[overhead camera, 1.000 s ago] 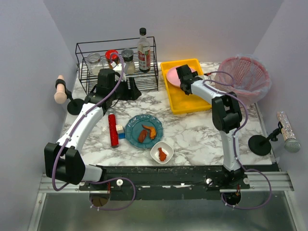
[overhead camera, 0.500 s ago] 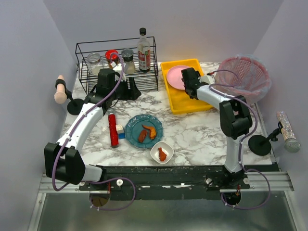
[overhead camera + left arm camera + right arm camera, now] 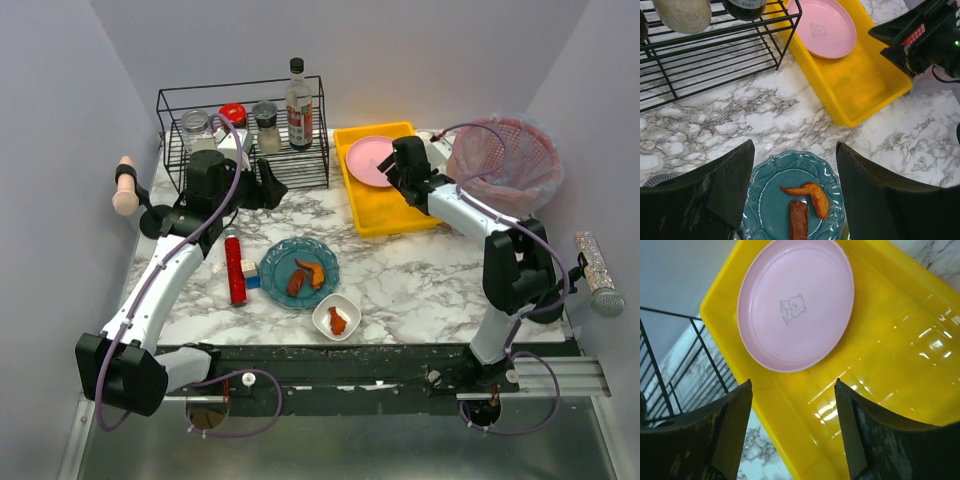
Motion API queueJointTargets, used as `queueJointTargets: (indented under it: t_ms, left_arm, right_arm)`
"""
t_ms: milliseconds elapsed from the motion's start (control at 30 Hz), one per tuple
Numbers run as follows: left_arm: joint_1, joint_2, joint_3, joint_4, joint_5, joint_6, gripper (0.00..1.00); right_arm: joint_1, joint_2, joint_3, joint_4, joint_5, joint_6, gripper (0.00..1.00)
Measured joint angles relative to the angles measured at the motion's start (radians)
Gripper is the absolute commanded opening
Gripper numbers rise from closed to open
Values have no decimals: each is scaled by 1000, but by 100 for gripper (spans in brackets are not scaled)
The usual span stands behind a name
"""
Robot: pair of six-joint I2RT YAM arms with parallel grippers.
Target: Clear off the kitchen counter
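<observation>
The kitchen counter (image 3: 410, 275) is white marble. On it sit a teal plate (image 3: 299, 272) with two pieces of fried food, a small white bowl (image 3: 337, 318) with one piece, a red cylinder (image 3: 235, 270) and a small block (image 3: 250, 273). A pink plate (image 3: 368, 160) lies in the yellow tray (image 3: 390, 215). My left gripper (image 3: 268, 186) is open and empty in front of the rack, and the teal plate (image 3: 792, 200) shows between its fingers. My right gripper (image 3: 400, 175) is open and empty above the tray (image 3: 880, 355), just right of the pink plate (image 3: 796, 302).
A black wire rack (image 3: 240, 165) with jars and a bottle stands at the back left. A pink mesh basket (image 3: 505, 160) sits at the back right. Microphone stands are at the left edge (image 3: 125, 185) and the right edge (image 3: 598, 270).
My right gripper has risen and turned, and more of the pink plate now shows in the tray. My left wrist has risen a little.
</observation>
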Motion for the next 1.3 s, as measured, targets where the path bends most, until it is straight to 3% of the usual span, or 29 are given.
queueJointTargets:
  t_ms: [367,700,1000,1300]
  left_arm:
    - [0,-12,42,-68,-59,-28,77]
    - [-25,-24,-60,-98,-88,-77,76]
    - [-141,75,-109,-86,-193,-113,76]
    - [-145,161,-133,-68,-249,-125,75]
  right_arm:
    - [35,-257,-237,7,-167,-337,73]
    - [113,-552,-511,56,-459,-451,71]
    - [193,-544,-629,122,-647,-426,70]
    - [193,-413,-709,264,-735,-397,70]
